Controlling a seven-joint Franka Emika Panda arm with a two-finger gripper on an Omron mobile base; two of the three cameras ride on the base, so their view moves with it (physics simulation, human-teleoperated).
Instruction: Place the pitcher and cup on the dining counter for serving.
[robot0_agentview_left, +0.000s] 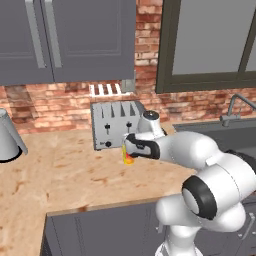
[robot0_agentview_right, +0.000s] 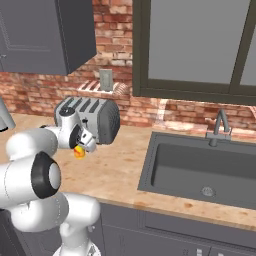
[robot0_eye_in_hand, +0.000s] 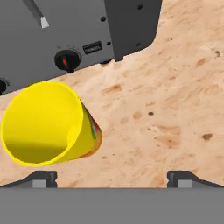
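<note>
The small yellow cup (robot0_agentview_left: 128, 159) with a red-orange patch stands upright on the wood counter just in front of the toaster. In the hand view I look down into the cup (robot0_eye_in_hand: 48, 124), which sits left of centre above the left fingertip. My gripper (robot0_agentview_left: 127, 147) hovers right over it, open, with nothing between the fingers (robot0_eye_in_hand: 41, 178). From the right side the cup (robot0_agentview_right: 78, 152) peeks out below the gripper (robot0_agentview_right: 83, 144). The grey pitcher (robot0_agentview_left: 7, 138) stands at the counter's far left, well away from the hand. The dining counter is out of view.
A silver toaster (robot0_agentview_left: 116, 125) stands against the brick wall right behind the cup. A dark sink (robot0_agentview_right: 200, 170) with a faucet (robot0_agentview_right: 218, 125) lies to the right. Grey wall cupboards (robot0_agentview_left: 65, 40) hang above. Bare wood counter (robot0_agentview_left: 65, 175) stretches between pitcher and cup.
</note>
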